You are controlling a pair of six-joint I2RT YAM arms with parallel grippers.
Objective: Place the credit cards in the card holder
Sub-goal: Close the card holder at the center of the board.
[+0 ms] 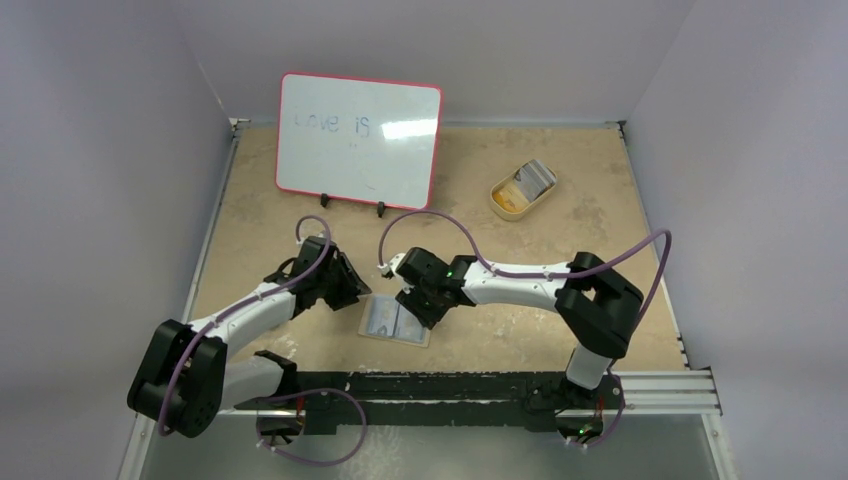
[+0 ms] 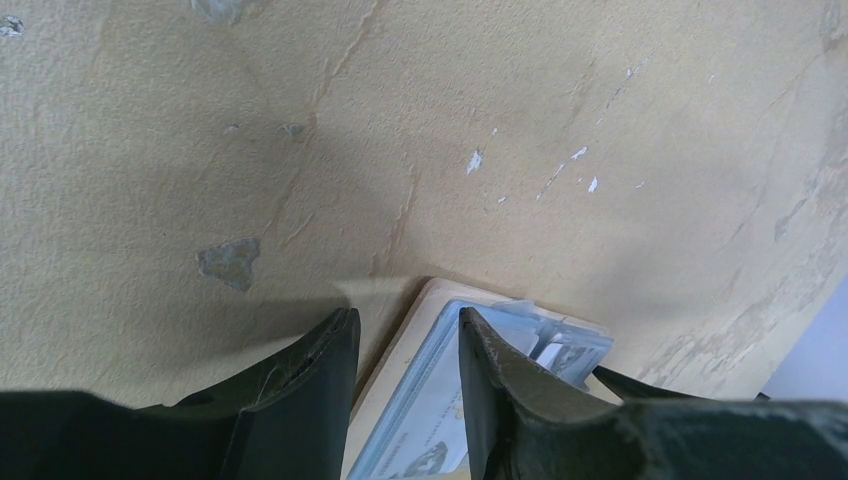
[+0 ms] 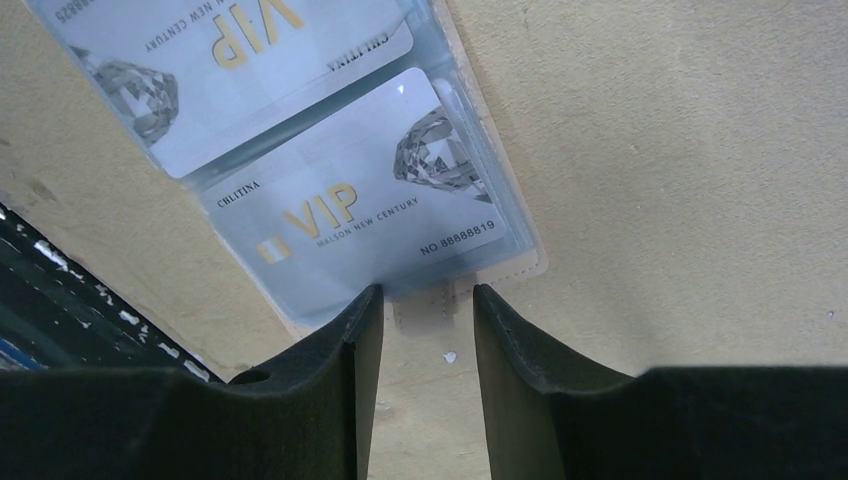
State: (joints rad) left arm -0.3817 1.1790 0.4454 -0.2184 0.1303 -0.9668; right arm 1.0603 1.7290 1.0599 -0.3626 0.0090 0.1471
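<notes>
Filling the bottom of the right wrist view, the right gripper [image 3: 428,292] stood parted with nothing held. Its two black fingers straddled the small tan snap tab [image 3: 432,312] of the card holder [image 3: 510,278]. That holder lay opened flat on the beige table [image 3: 680,150], just ahead of the fingertips. Two bluish-grey VIP credit cards [image 3: 360,215] already showed inside its clear pockets, their long sides running slantwise across the gripper's line of reach.

Seen from above, the holder sat between the two arms, its long axis running roughly left to right. The left gripper [image 2: 407,320], also parted and holding nothing, hovered at the holder's left edge. The right gripper looked the better placed, being right at the tab, so folding the holder shut would likely fall to it. A tan oval dish [image 1: 520,190] sat well apart at the back right; its contents were too small to tell.
</notes>
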